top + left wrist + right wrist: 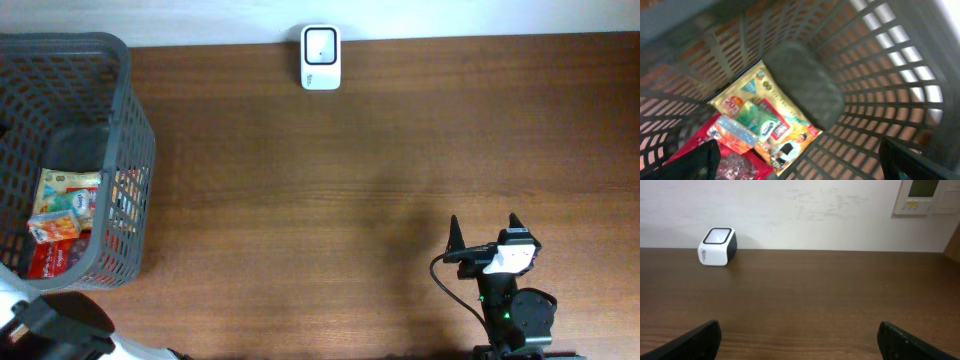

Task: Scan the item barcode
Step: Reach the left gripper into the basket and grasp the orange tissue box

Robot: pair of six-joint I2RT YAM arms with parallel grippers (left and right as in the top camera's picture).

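Overhead, the grey basket [135, 150] stands at the left edge of the table [350, 200] with the snack packets [65, 205] heaped in its bottom, and that is where the goods to be scanned lie; the white scanner [321, 58] sits well apart from it, against the far wall [815, 210] near the middle, its window turned upward, so an item would likely need its barcode faced down over it; the left gripper [800, 162] points down into the basket with jaws spread wide and nothing between them, its wrist view looking onto a yellow packet [785, 100] with a smaller green-and-white pack [760, 122] lying on it; probably it is lined up for a pick, though the blur hides which packet it aims at; the right gripper [484, 228] sits near the front right, jaws wide and empty, facing the scanner and clear of the path from basket to scanner.
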